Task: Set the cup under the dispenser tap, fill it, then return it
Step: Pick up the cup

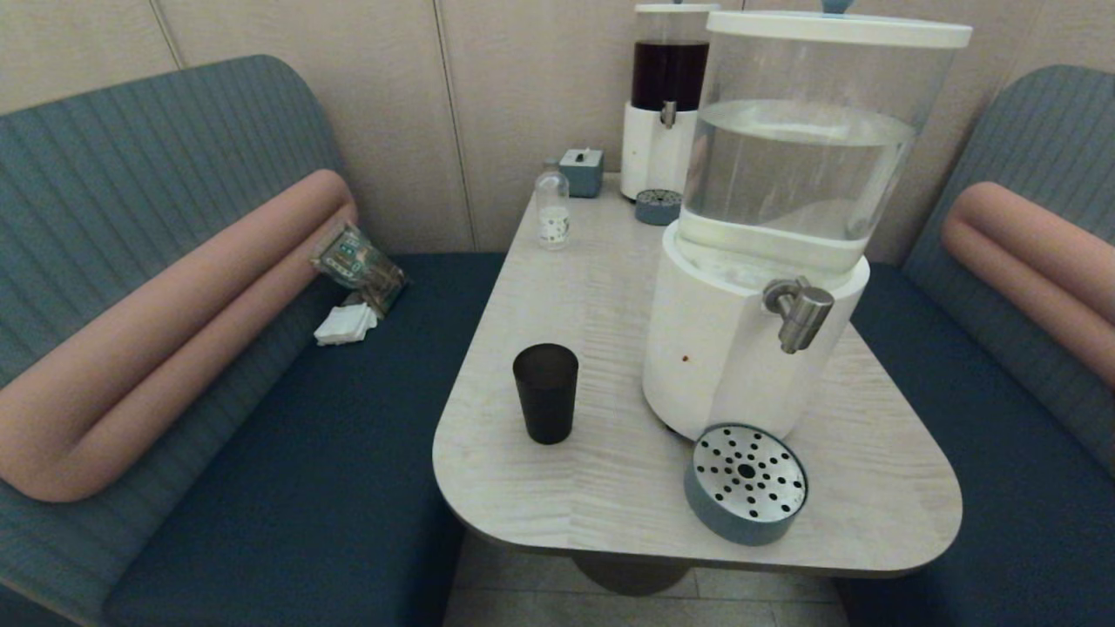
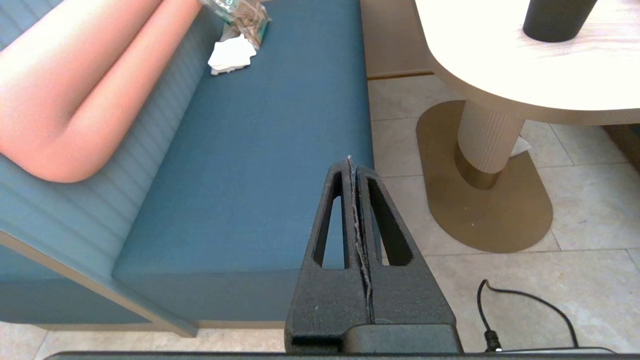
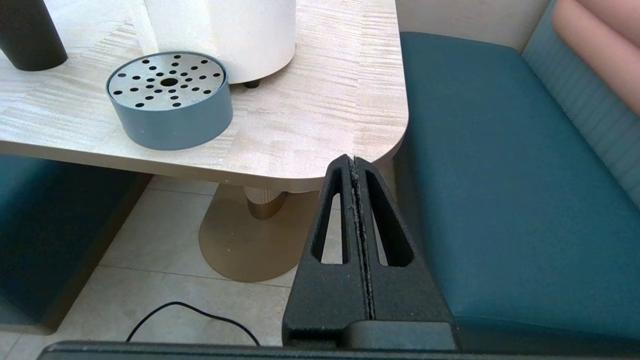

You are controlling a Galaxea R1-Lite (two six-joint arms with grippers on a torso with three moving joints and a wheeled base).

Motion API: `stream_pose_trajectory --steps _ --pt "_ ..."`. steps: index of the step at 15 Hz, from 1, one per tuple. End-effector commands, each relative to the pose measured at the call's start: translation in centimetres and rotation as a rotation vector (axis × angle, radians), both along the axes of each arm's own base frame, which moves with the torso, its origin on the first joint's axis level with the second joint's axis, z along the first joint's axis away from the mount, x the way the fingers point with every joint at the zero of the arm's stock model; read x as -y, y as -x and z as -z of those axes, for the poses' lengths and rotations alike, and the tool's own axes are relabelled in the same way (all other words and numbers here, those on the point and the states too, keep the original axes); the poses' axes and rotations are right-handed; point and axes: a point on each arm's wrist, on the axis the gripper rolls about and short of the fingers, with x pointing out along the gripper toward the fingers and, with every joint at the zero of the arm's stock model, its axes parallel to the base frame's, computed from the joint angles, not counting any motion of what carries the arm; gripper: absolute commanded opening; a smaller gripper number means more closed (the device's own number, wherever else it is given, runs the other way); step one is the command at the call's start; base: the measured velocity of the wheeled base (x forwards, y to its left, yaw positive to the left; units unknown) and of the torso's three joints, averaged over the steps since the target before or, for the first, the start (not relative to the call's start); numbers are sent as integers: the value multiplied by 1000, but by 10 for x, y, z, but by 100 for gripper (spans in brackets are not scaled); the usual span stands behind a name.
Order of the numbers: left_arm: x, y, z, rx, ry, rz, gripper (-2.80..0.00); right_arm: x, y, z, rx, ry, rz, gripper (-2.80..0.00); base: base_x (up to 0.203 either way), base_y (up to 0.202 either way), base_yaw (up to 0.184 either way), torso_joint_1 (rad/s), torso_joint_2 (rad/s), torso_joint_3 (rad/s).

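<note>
I have the booth seats (image 1: 287,488) flanking a pale wood-grain table (image 1: 601,296), and the biggest thing on it is the water dispenser (image 1: 766,218): a clear tank about half full of clear liquid on a white base. Its dispenser tap (image 1: 799,311), a stubby brushed-steel spigot, sticks out toward me over a round grey-blue drip tray (image 1: 746,482) with a perforated metal top. Behind it stands a slimmer dispenser (image 1: 666,96) holding dark liquid, with its own small drip tray (image 1: 658,206).

The cup (image 1: 545,393), plain matte black, stands upright on the table to the left of the big dispenser, well apart from the drip tray; what is inside I cannot tell. Farther back I see a small clear bottle (image 1: 552,207) with a white label I cannot read, and a small blue-grey box (image 1: 582,171).

On the left seat lie a plastic snack packet (image 1: 359,264) and crumpled white napkins (image 1: 345,324).

My left gripper (image 2: 354,167) points forward in front of the left seat's near end, fingers pressed together on nothing. My right gripper (image 3: 353,165) points forward in front of the table's near right corner, likewise pressed together.
</note>
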Motion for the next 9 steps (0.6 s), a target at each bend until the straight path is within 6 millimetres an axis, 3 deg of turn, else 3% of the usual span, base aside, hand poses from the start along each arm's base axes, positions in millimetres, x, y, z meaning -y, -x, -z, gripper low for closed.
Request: stream_pose_trajectory --steps 1,3,5,7,9 --pt "0 0 0 -3 -2 2 -280 0 -1 4 -14 2 0 -280 0 0 0 0 0 0" --pt "0 1 -4 6 -2 11 -280 0 -1 4 -14 2 0 -280 0 0 0 0 0 0" --pt "2 8 -29 70 4 71 -280 0 -1 4 -14 0 0 -280 0 0 0 0 0 0" --pt "3 13 -70 104 40 120 -280 0 -1 4 -14 0 0 -280 0 0 0 0 0 0" --pt "3 -3 -120 101 107 162 -280 0 -1 4 -14 0 0 -280 0 0 0 0 0 0"
